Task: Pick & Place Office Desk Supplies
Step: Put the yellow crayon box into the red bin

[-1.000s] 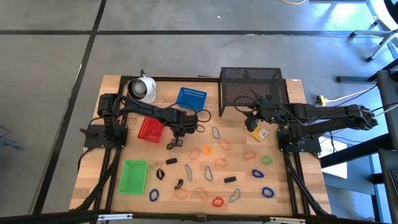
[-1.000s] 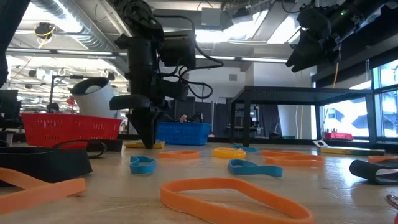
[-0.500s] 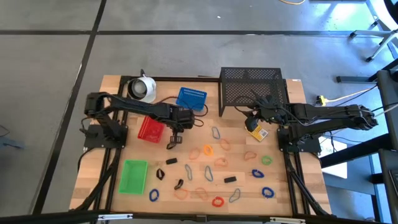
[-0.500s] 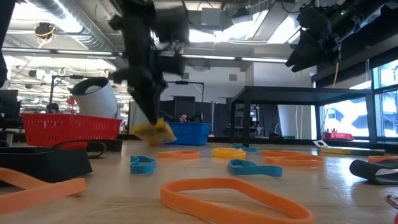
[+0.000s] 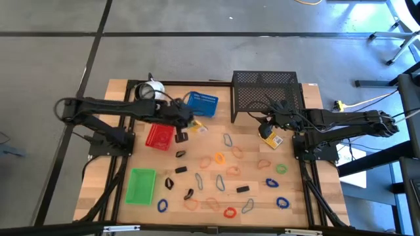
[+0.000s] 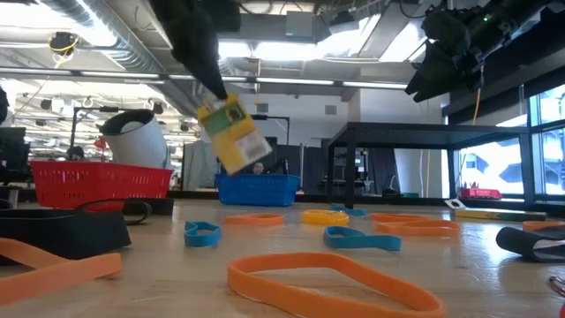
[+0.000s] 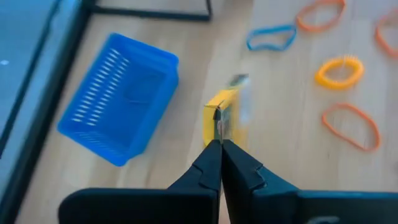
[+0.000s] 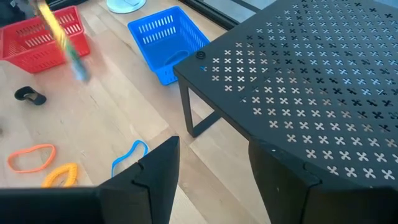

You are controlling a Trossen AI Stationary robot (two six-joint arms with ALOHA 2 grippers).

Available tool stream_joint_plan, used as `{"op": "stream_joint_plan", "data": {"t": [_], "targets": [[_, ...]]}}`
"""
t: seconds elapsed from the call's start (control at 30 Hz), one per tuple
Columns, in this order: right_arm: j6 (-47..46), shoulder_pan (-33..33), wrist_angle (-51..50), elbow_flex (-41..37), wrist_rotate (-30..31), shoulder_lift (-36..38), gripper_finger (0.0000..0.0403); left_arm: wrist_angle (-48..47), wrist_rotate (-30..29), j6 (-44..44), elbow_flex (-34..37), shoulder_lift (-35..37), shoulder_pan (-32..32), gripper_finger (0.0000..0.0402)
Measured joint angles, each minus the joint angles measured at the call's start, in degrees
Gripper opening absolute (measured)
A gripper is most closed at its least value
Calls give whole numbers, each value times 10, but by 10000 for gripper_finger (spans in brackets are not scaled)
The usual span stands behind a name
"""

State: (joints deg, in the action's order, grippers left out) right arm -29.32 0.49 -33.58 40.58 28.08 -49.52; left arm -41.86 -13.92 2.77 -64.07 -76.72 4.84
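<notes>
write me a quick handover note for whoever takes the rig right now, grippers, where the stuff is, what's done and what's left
Left gripper: shut on the small yellow box, held in the air between the red tray and the blue tray.
Right gripper: open, empty, waiting beside the black mesh rack.
A second yellow box lies on the table under the right arm.
Green tray sits at the near left and looks empty.
Band loops and black clips lie scattered over the table's middle and right.
Done: one yellow box picked up.
Left: place it, then sort everything else.
</notes>
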Motion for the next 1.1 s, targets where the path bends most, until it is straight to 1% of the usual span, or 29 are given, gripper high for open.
{"op": "stream_joint_plan", "data": {"t": [0.13, 0.23, 0.37, 0.47, 0.67, 0.8, 0.93, 1.1], "targets": [[0, 0, 0, 0, 0, 0, 194, -17, -32, 4, 0, 49, -6, 2], [0, 0, 1, 0, 0, 0, 194, -60, -68, 9, 0, 78, -14, 1], [0, 0, 2, 0, 0, 0, 194, -142, -115, 59, 0, 106, -21, 2], [0, 0, 2, 0, 0, 0, 194, -198, -129, 105, 0, 119, -22, 2], [-1, 0, 2, 0, 1, 0, 194, -292, -129, 165, 0, 127, -22, 2], [-2, 0, 2, 0, 14, 0, 194, -334, -109, 187, 0, 127, -22, 1], [-2, 0, 2, 0, 15, 0, 194, -339, -84, 196, 0, 127, -22, 2], [-2, 0, 2, 0, 15, 0, 194, -339, -79, 196, 0, 127, -22, 1]]}}
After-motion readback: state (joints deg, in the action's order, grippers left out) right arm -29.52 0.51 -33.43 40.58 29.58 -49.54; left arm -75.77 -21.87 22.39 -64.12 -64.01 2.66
